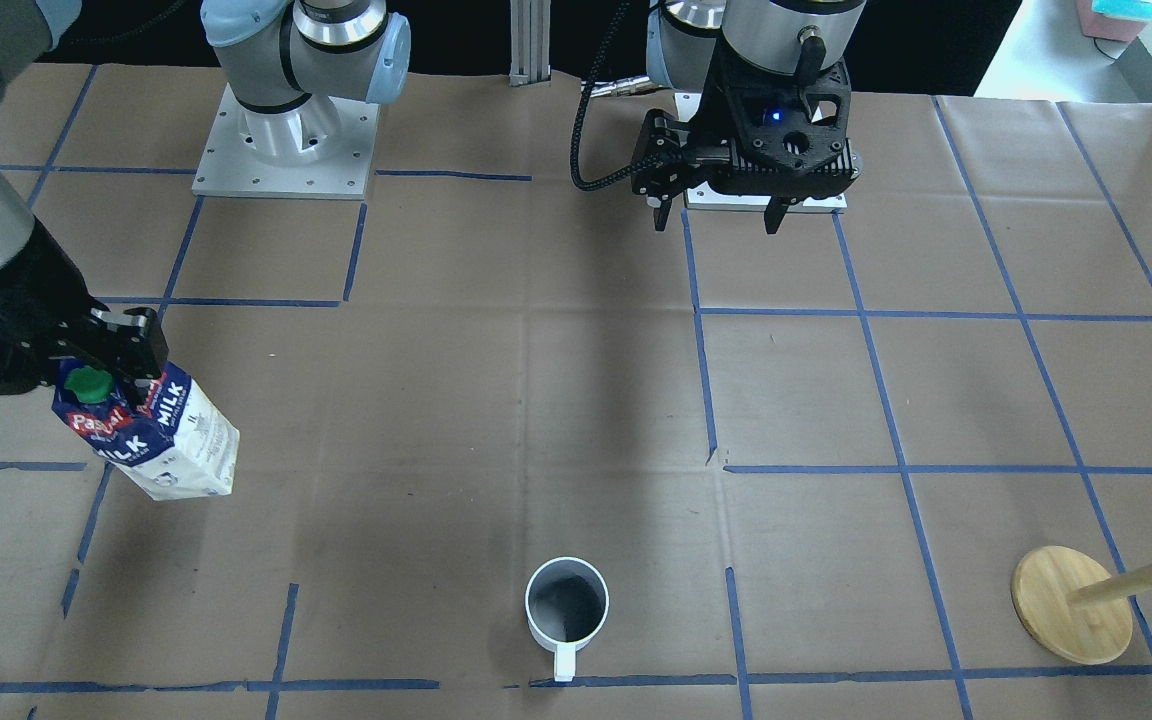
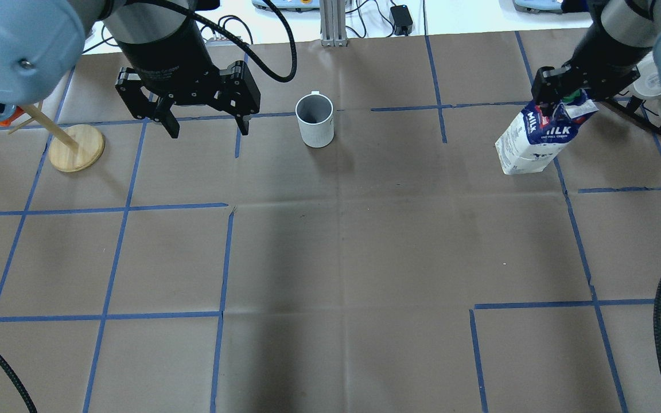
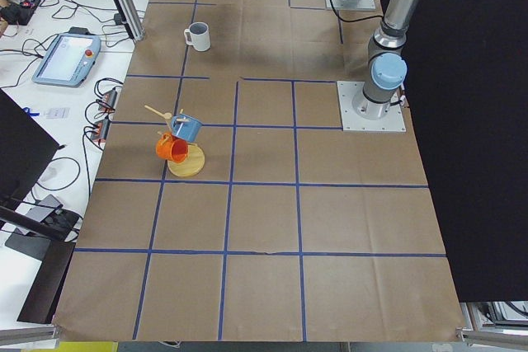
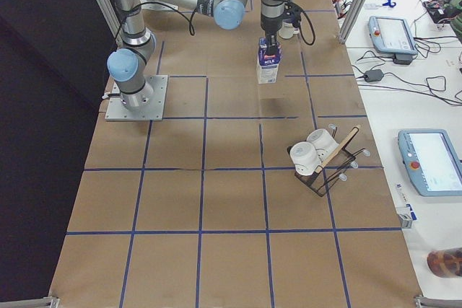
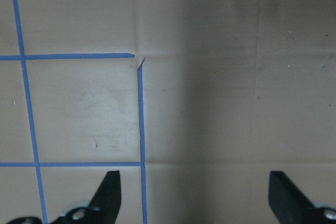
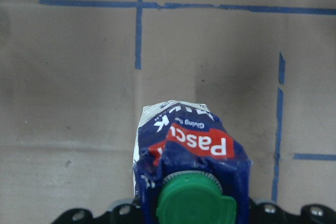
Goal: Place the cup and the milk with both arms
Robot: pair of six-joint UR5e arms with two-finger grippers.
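Milk [image 2: 528, 143]: gripped at top by my right hand [image 2: 563, 100]. Left hand [image 2: 209, 129]: wide, empty; cup [image 2: 315, 120] grasp next, I judge.

The paper-covered table [image 2: 330, 258] is gridded with blue tape [image 2: 107, 316]. A white bench [image 4: 411, 117] runs alongside, a black panel [image 4: 36, 106] opposite.

A wide stretch of open bench [image 2: 342, 252] is left between the cup [image 2: 314, 120] and the milk [image 2: 531, 140], which are set well apart. To the left of the cup, room is taken by the left gripper [image 2: 209, 132] (its 2 fingers [image 2: 171, 127] spread, raised off the bench), and beyond it by the wooden mug tree [image 2: 76, 147]. Right of the milk, a rack with white cups [image 4: 341, 146] is stood.
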